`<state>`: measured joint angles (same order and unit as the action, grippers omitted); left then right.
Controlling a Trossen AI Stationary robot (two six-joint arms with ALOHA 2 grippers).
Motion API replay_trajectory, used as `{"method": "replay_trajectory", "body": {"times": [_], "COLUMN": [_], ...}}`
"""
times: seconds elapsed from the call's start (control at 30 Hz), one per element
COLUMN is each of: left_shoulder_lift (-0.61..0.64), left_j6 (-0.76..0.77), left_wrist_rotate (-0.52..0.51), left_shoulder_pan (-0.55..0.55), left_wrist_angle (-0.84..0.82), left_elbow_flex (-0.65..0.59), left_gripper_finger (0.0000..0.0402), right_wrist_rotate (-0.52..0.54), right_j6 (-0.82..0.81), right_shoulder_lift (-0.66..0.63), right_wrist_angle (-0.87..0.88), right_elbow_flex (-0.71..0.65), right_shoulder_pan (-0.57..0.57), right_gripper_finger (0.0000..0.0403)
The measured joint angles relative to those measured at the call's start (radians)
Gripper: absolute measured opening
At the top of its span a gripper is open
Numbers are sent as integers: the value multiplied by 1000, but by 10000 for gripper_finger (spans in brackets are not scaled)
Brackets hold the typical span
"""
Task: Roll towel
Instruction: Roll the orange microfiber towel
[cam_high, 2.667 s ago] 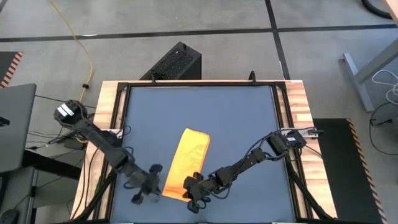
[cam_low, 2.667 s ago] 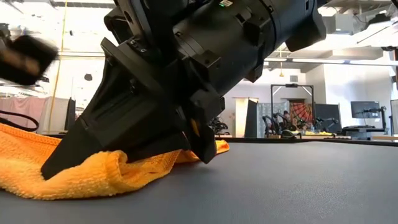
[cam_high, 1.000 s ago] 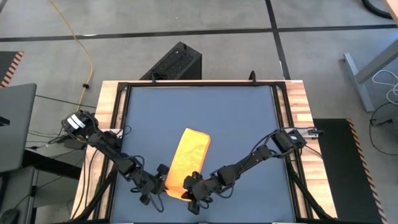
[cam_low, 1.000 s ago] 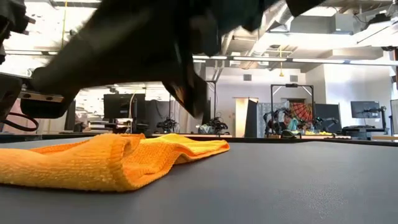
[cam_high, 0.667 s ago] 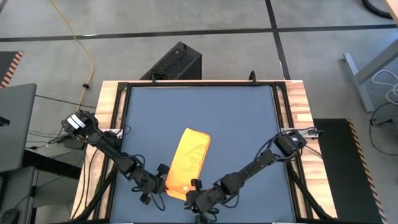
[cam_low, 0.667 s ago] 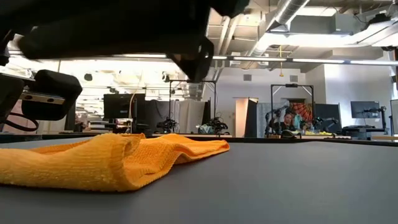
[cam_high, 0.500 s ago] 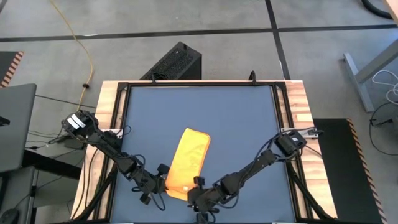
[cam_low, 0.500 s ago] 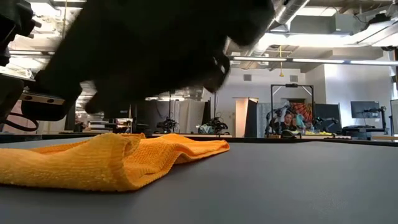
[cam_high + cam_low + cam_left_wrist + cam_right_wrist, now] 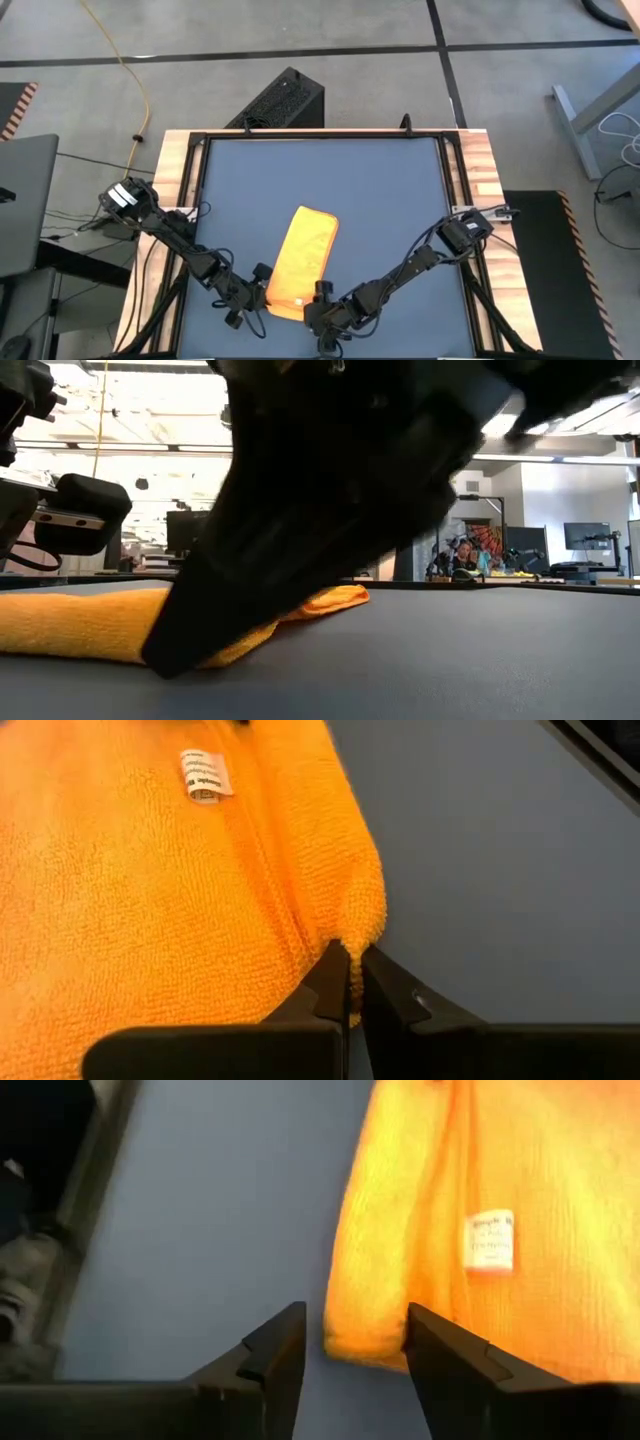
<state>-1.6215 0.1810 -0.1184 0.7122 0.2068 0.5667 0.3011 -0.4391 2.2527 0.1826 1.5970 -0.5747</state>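
Note:
The yellow towel [image 9: 303,250] lies flat on the dark blue table as a long folded strip, with its white tag [image 9: 489,1240] near its near end. My left gripper [image 9: 350,970] is at the towel's near left corner and is shut on it. My right gripper [image 9: 350,1345] is open at the near right corner [image 9: 352,1330], which lies between its two fingers; I cannot tell whether they touch it. In the low view the right gripper [image 9: 300,530] fills the foreground and hides much of the towel [image 9: 70,625]. My left gripper pinches the towel's near left corner [image 9: 355,925] between its two fingers, right at the cloth's edge. The fingers [image 9: 330,982] slant down from the table's left near side. The towel stays flat on the table; one layer or several, I cannot tell.
A black frame [image 9: 480,170] borders the blue tabletop. There is free tabletop to the right [image 9: 400,200] and beyond the towel's far end. A black box [image 9: 285,98] stands on the floor past the far edge.
My right gripper has shifted only a little at the towel's near end. It has rolled about its own axis and is low beside the near right corner. The towel has stayed where it was.

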Motion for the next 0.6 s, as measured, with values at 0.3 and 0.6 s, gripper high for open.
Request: {"method": "replay_trajectory", "body": {"times": [0.3,0.6], "left_shoulder_lift": [0,-1], "left_j6": [25,139], "left_wrist_rotate": [112,359], "left_shoulder_pan": [-31,-139], "left_wrist_angle": [38,72], "left_elbow_flex": [0,0], "left_gripper_finger": [0,0], "right_wrist_rotate": [30,-140], "right_j6": [-165,-560], "right_shoulder_lift": [9,7], "right_wrist_angle": [52,36], "right_elbow_flex": [4,5], "right_shoulder_pan": [1,19], "right_gripper_finger": [120,25]}}
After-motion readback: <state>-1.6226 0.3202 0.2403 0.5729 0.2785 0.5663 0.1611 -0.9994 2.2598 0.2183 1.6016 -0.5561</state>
